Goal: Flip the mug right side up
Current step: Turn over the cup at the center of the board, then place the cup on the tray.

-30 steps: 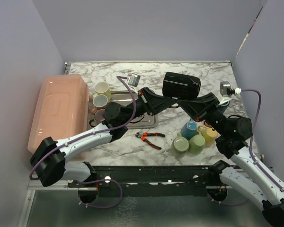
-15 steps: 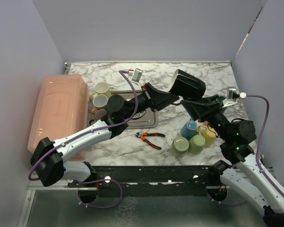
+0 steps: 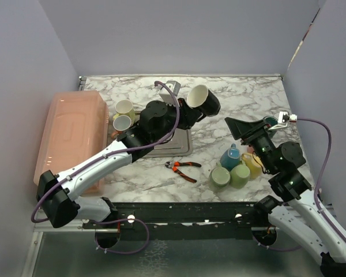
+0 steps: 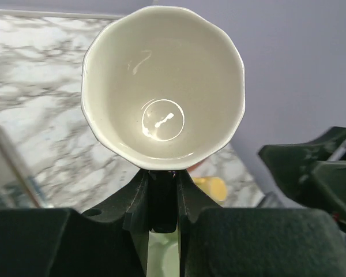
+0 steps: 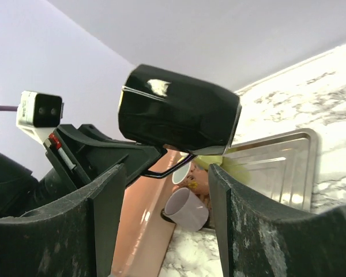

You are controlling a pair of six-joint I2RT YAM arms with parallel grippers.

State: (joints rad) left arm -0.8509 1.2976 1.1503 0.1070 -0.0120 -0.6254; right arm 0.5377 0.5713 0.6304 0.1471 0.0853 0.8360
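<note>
A salmon plastic bin (image 3: 69, 135) with rounded corners lies along the left of the marble-veined table (image 3: 242, 92). Beside it, a cream cup (image 3: 125, 107) and a white cup (image 3: 121, 122) sit at the left end of a shallow steel tray (image 3: 176, 145). Above the tray's far right corner, the left hand (image 4: 161, 183) is nearly closed, pinching the mug (image 3: 203, 99) at its lower side, where a thin loop handle shows in the right wrist view. The mug hangs clear of the table, tipped on its side. It is glossy black outside and smooth cream inside, with a faceted rim. Pliers (image 3: 181, 166) with orange grips lie on the marble in front of the tray. Further right stand a blue pot (image 3: 229, 157), two sage-green pots (image 3: 220, 176) (image 3: 240, 175) and a yellow pot (image 3: 255, 164), huddled together. Above them the right hand (image 3: 233, 122) has its matte black fingers spread wide, with nothing between them.
</note>
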